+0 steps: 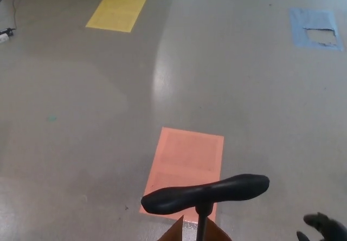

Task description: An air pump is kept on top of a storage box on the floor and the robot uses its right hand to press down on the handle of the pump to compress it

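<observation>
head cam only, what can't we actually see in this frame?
- Pump handle is clear, but the shaft runs off the bottom edge; pump body and base unseen.
- Storage box: only brown corners show at the bottom edge.
- Right hand: cut by the bottom-right corner, apart from the handle; open or shut cannot be told.
- Left hand: out of frame.
- White object on a cable at the left edge: too small to identify.

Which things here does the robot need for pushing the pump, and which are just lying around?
For the job:
- pump handle, black, on its rod
- storage box, only a brown corner shows under it
- right hand, low beside the handle, not touching it

Just lying about:
- orange patch on the floor
- yellow patch
- blue patch, torn
- cable at the far left edge
</observation>
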You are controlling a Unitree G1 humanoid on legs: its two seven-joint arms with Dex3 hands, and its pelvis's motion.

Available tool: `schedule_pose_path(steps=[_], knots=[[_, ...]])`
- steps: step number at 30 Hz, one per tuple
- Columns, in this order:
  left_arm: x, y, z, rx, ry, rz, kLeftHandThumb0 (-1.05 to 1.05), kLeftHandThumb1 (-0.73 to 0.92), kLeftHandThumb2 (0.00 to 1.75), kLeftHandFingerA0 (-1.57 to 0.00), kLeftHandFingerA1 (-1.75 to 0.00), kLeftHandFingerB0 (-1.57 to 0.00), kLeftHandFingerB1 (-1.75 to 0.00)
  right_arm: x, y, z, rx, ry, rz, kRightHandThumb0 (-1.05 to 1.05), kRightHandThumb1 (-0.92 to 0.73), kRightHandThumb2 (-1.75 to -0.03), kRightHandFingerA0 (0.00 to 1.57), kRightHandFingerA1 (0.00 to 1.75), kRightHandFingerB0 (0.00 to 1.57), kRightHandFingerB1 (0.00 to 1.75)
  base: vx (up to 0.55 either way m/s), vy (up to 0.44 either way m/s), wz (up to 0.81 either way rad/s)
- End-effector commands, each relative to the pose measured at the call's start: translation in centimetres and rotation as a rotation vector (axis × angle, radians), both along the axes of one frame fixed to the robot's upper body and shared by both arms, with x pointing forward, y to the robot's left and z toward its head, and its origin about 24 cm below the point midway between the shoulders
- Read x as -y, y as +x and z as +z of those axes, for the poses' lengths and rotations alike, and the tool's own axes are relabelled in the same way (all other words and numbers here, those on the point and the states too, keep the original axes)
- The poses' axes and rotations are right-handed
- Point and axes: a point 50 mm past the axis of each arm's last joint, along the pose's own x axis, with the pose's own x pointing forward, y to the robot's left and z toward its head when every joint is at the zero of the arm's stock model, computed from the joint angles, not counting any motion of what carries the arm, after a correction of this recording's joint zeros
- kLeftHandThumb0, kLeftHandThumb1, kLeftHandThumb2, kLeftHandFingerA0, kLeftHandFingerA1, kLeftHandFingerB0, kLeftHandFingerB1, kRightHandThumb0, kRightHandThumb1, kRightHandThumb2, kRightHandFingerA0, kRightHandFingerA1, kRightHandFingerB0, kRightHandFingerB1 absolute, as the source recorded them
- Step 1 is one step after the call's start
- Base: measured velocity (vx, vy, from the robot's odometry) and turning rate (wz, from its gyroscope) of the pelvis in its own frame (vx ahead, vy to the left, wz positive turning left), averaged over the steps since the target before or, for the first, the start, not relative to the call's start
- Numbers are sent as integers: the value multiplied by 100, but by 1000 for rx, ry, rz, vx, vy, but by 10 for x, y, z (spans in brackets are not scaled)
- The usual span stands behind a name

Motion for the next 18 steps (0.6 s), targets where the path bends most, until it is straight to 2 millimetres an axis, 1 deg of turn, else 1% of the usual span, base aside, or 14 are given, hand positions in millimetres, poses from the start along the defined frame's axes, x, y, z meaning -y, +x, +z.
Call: schedule_pose_path(steps=[1,2,3,4,5,6,7,9,11,12,13,14,15,18], knots=[[-5,-2,3,11,-6,-31,-34,58,110,0,-48,0,-47,11,-1,4,65,-50,-8,-65,-74,-103,1,38,6,35,0,0,0],[-5,-2,4,22,-21,-22,-68,70,92,-8,-41,-6,-36,12,0,5,86,-45,-24,-71,-76,-103,3,30,8,29,0,0,0],[-5,-1,5,46,-46,-16,-69,68,101,-3,-43,-3,-32,14,1,8,138,-22,-75,-73,-75,-103,4,34,8,30,0,0,0],[-4,0,6,64,-59,-14,-69,68,101,-3,-43,-3,-32,15,3,11,183,0,-118,-73,-75,-103,4,34,8,30,0,0,0],[-4,0,7,80,-73,-13,-70,70,104,-3,-39,-2,-29,17,5,15,237,39,-163,-72,-75,-104,0,32,7,27,0,0,0],[-4,1,8,100,-89,-14,-84,76,106,-7,-25,-7,-16,18,10,23,329,66,-214,-68,-72,-104,3,35,3,32,0,0,0],[-2,2,9,126,-103,-30,-85,78,107,-4,-21,-3,-14,20,19,39,483,102,-281,-68,-71,-104,4,36,4,34,0,0,0],[0,5,11,139,-95,-55,-84,77,108,-1,-20,0,-14,21,24,51,586,142,-305,-68,-73,-106,3,34,3,31,0,0,0],[5,8,12,152,-91,-85,-84,77,108,0,-19,0,-13,23,28,69,709,198,-314,-77,-76,-105,7,30,8,26,0,0,0],[9,12,13,164,-77,-118,-87,77,108,0,-14,0,-11,21,30,88,844,260,-310,-71,-73,-109,1,34,5,31,0,0,0],[11,13,14,174,-76,-138,-87,76,108,0,-13,0,-11,20,30,100,920,310,-305,-79,-74,-108,0,26,11,27,0,0,0],[13,14,14,180,-80,-145,-87,76,108,0,-13,0,-11,19,30,105,948,342,-302,-79,-74,-108,0,26,11,27,0,0,0],[16,17,16,189,-82,-172,-87,75,107,0,-13,0,-10,19,26,123,1037,339,-281,-77,-72,-108,0,27,15,31,0,0,0],[31,29,18,210,-98,-228,-87,74,106,0,-14,0,-10,24,14,159,1186,313,-259,-82,-76,-109,4,30,11,30,0,0,0]])
